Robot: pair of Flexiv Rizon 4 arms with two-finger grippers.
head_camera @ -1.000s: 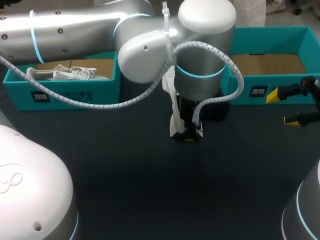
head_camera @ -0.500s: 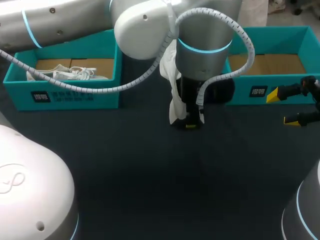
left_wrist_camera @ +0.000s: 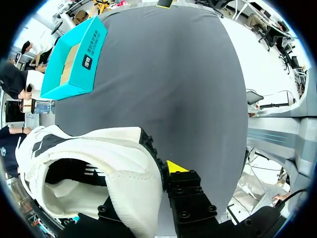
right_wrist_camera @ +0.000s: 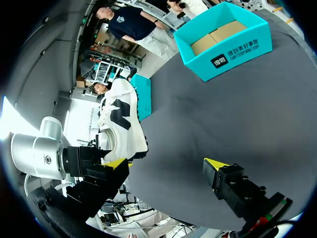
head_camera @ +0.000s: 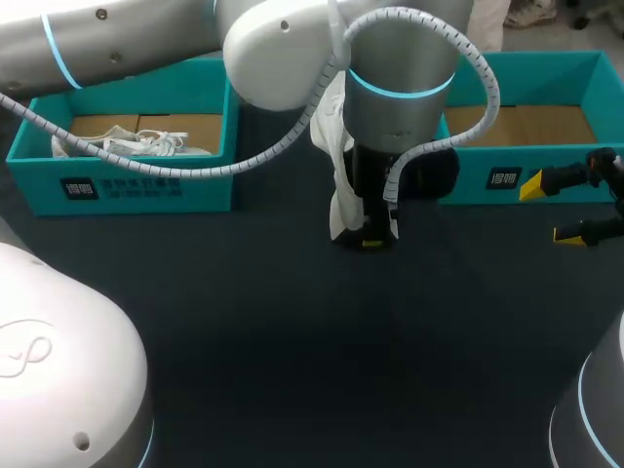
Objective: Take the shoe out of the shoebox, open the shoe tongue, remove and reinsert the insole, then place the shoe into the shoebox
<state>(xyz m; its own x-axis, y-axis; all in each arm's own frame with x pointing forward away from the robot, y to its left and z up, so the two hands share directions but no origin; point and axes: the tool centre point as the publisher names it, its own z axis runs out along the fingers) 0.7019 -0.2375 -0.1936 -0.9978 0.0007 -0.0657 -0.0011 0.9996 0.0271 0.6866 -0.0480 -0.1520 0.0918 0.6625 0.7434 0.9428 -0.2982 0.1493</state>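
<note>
A white shoe with black patches hangs sole-down over the middle of the dark table, between the two teal shoeboxes. My left gripper is shut on it. In the left wrist view the shoe fills the space by my left gripper; its side wall is pinched, one yellow fingertip shows outside, and the other finger is hidden. My right gripper stands open at the table's right edge, with nothing between its fingers. From the right wrist the shoe lies ahead of my right gripper, well apart.
The left teal shoebox holds another white shoe with laces on its cardboard floor. The right teal shoebox stands just behind my right gripper, showing only its cardboard floor. Dark table cloth stretches in front of the shoe.
My left arm has shifted a little up with the shoe still in its grip. The right arm has not moved.
</note>
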